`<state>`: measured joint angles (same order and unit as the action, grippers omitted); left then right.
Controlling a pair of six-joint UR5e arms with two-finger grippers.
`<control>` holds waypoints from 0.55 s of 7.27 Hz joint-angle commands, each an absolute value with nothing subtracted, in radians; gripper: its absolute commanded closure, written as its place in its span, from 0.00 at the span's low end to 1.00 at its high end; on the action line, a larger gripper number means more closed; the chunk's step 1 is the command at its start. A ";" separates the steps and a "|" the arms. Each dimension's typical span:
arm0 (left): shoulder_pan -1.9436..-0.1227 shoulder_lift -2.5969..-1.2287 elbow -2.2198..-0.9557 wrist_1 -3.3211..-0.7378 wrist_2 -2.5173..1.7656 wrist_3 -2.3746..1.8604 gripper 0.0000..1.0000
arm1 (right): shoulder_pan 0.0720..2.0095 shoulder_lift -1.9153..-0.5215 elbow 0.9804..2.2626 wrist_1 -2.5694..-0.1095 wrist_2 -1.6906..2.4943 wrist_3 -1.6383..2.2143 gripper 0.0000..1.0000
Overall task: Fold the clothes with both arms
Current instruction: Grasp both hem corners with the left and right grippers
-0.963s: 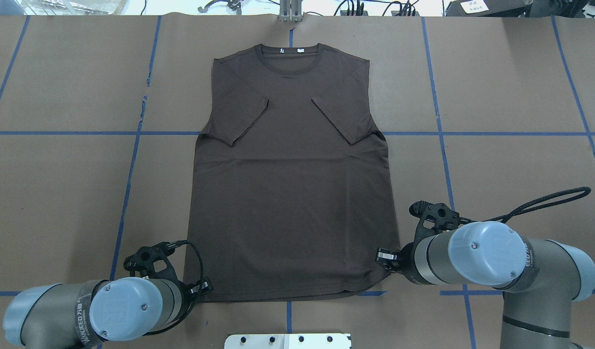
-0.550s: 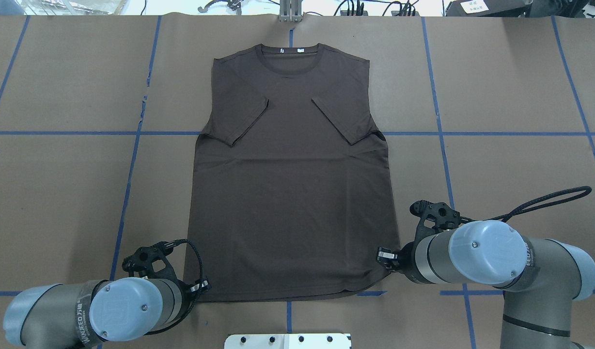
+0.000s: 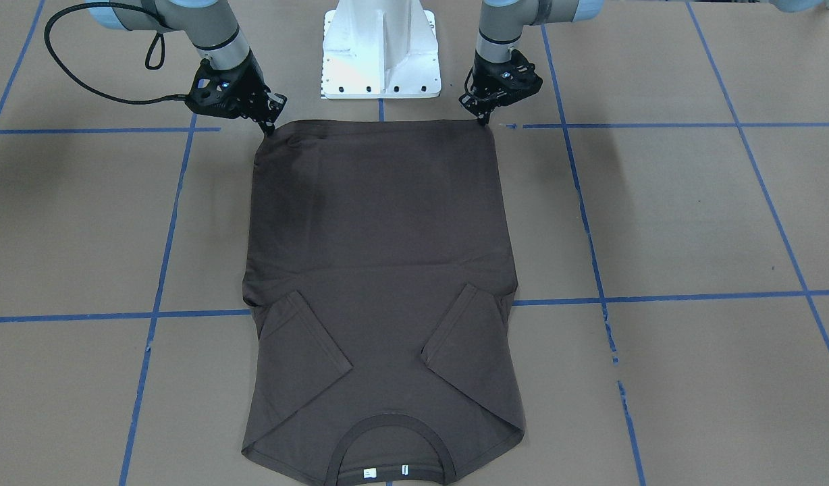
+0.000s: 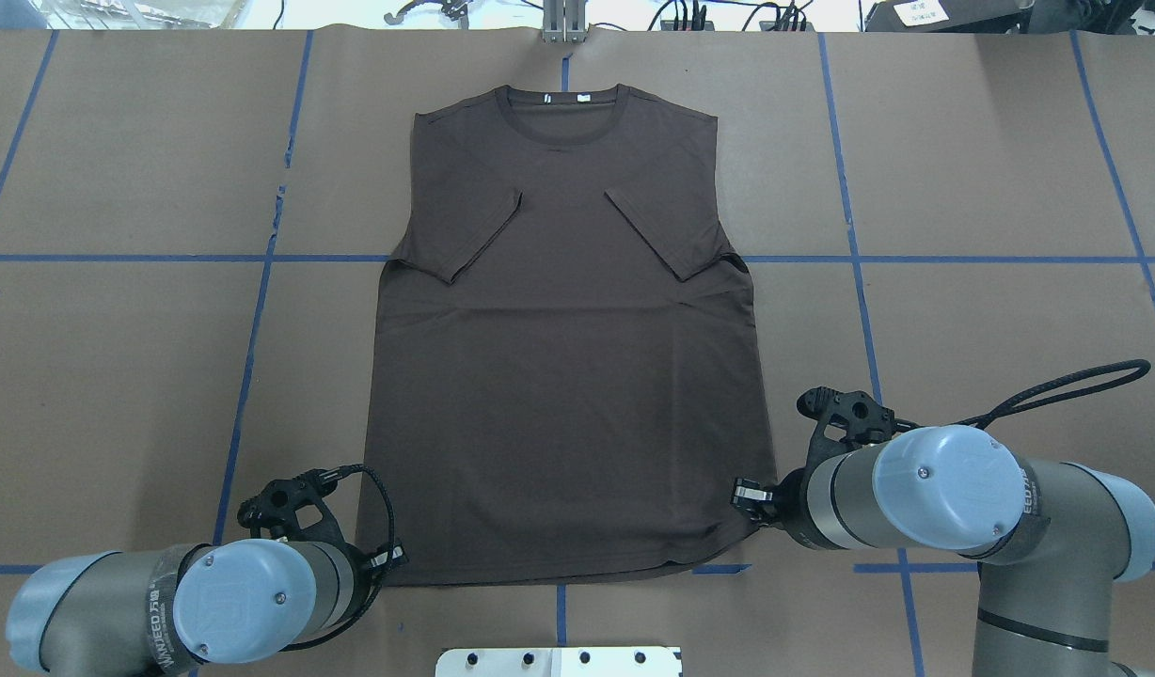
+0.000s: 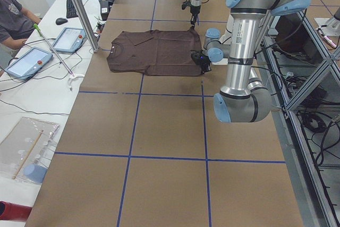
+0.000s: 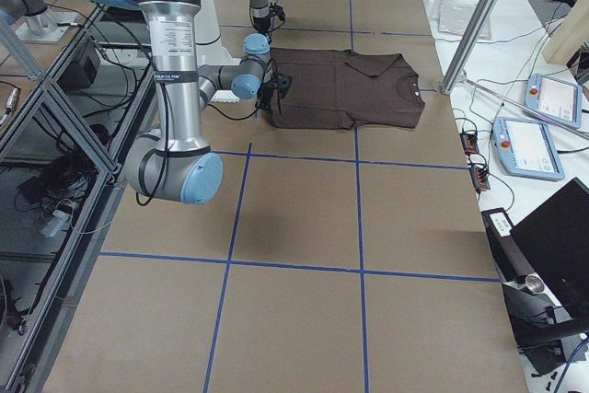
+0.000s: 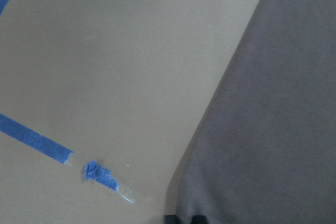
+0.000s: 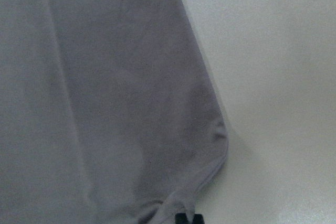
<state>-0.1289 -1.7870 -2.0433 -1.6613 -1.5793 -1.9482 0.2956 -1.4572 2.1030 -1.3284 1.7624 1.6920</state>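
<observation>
A dark brown T-shirt [image 4: 568, 376] is laid flat on the brown table [image 4: 1010, 188], right in front of the white pedestal [image 3: 381, 47]. Its bottom edge is turned toward the pedestal, and its round collar [image 4: 561, 141] with the small white tags [image 4: 582, 97] is set farthest from the pedestal. Both short sleeves [image 4: 474, 240] are folded in over the chest. The left gripper [image 3: 480, 120] is held low at the bottom corner of the shirt on the pedestal's left side. In the left wrist view, its two dark fingertips [image 7: 172, 219] are seen close together at the edge of the cloth, but it cannot be told if any cloth is caught between them. The right gripper [image 3: 269, 127] is held at the other bottom corner, on the pedestal's right side. There the cloth is bunched up into a little pucker at the fingertips [image 8: 181, 217], so the corner is seen to be pinched. Blue tape lines [image 4: 258, 320] are stuck across the table, out past the shirt from the pedestal.
</observation>
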 commanded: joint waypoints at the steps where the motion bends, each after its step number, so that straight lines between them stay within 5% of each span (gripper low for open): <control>1: -0.132 -1.786 -2.065 -1.658 -1.583 -1.939 1.00 | 0.296 -1.459 2.114 -1.328 1.766 1.692 1.00; 4: -0.132 -1.784 -2.134 -1.606 -1.603 -1.911 1.00 | 0.273 -1.486 2.201 -1.336 1.854 1.692 1.00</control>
